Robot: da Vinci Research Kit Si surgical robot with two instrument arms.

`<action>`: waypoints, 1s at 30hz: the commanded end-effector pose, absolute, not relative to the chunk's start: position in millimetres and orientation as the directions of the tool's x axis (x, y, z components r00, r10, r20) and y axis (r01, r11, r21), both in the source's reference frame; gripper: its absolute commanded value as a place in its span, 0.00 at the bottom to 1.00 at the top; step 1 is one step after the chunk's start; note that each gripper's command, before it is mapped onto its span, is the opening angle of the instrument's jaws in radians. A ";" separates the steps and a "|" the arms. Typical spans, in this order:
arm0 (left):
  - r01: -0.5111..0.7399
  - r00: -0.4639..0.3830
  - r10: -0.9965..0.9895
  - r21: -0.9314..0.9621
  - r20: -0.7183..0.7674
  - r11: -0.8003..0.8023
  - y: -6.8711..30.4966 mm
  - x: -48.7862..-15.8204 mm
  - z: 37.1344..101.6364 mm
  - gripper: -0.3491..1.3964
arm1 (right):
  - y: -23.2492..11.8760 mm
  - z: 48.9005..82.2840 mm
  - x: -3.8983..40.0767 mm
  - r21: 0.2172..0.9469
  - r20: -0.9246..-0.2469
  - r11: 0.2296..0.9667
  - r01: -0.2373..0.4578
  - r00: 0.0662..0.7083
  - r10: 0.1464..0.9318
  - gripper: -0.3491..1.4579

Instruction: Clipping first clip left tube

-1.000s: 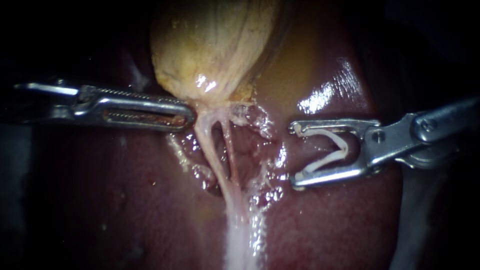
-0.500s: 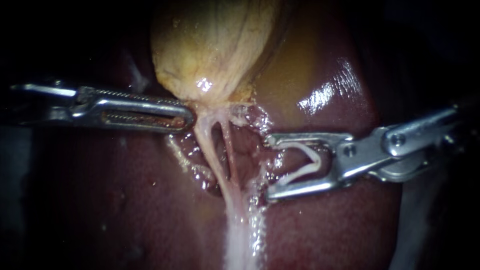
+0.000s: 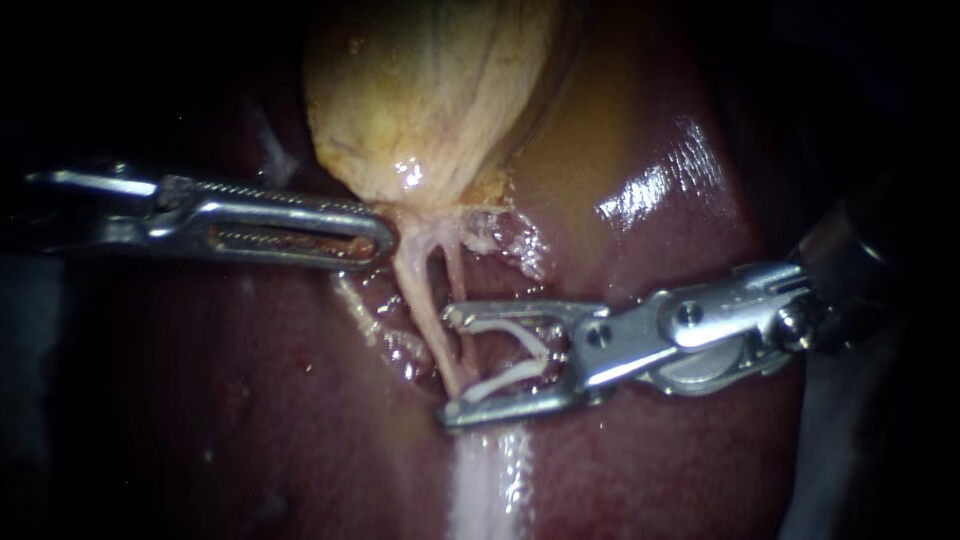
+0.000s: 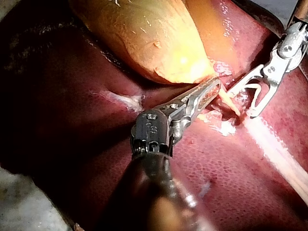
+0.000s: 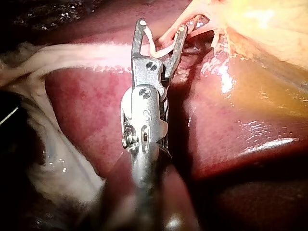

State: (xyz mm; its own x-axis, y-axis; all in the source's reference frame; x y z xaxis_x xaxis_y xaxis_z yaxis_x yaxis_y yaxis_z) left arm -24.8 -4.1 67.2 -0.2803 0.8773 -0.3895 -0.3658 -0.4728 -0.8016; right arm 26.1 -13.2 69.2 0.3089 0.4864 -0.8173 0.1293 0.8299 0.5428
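Liver (image 3: 250, 400) beneath gallbladder (image 3: 430, 90). Left instrument (image 3: 385, 238): tool closed, gripping gallbladder neck. Right instrument (image 3: 449, 365): tool spread wide, both jaws holding an open clip (image 3: 505, 379), mouth at left tube (image 3: 414, 288) below the neck.

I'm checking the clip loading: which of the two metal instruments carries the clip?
The right instrument, entering from the right: a white V-shaped clip sits in its pincer. The left instrument, beside the yellowish gallbladder, carries none.

Pale grey surface (image 4: 19, 214) shows back beside the left instrument's (image 4: 215, 87) shaft, past the liver (image 4: 72, 106) edge; elsewhere surround dark.
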 end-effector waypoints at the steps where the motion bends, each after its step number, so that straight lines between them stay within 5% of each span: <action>1: -0.367 -0.280 0.878 -0.802 -0.389 -0.472 -4.1 -24.8 67.2 0.00 | -13.3 69.4 26.3 0.542 -0.817 0.831 0.128 0.312 0.485 0.47; 30: -0.368 -0.280 0.876 -0.799 -0.393 -0.476 -4.2 -25.4 66.9 0.00 | -17.2 73.2 29.7 0.637 -0.752 0.749 0.183 0.362 0.551 0.46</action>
State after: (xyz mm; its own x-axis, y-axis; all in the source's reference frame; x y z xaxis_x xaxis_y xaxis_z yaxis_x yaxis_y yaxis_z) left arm -25.4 -4.2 66.9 -0.2801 0.8754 -0.3940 -0.3673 -0.4770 -0.7985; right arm 29.8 -17.2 73.3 0.3624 0.5508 -0.7518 0.1845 0.7483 0.6372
